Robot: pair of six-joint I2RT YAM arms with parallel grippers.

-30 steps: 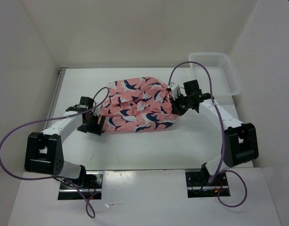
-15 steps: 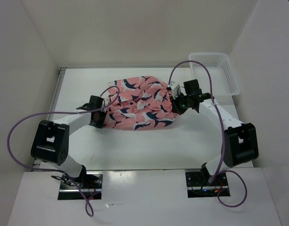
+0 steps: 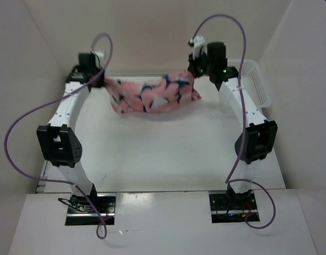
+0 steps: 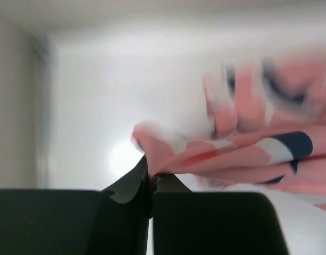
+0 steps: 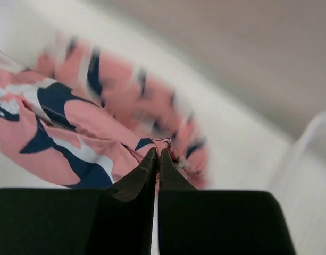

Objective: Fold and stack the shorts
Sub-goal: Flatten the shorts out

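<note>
High over the far tabletop [image 3: 152, 154], the shorts [image 3: 152, 95] hang stretched clear of it, long axis running left to right; left fingers [image 4: 132, 183] clamp tight on one end, right fingers [image 5: 139, 178] on the other, each equally near its own corner

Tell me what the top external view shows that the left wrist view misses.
Only top: the right gripper pinching the other end of the shorts, the fabric stretched between the two grippers over the table, the white basket. Only left wrist: a close look at the left gripper shut on a fabric corner. Both: the shorts in that grip.
</note>
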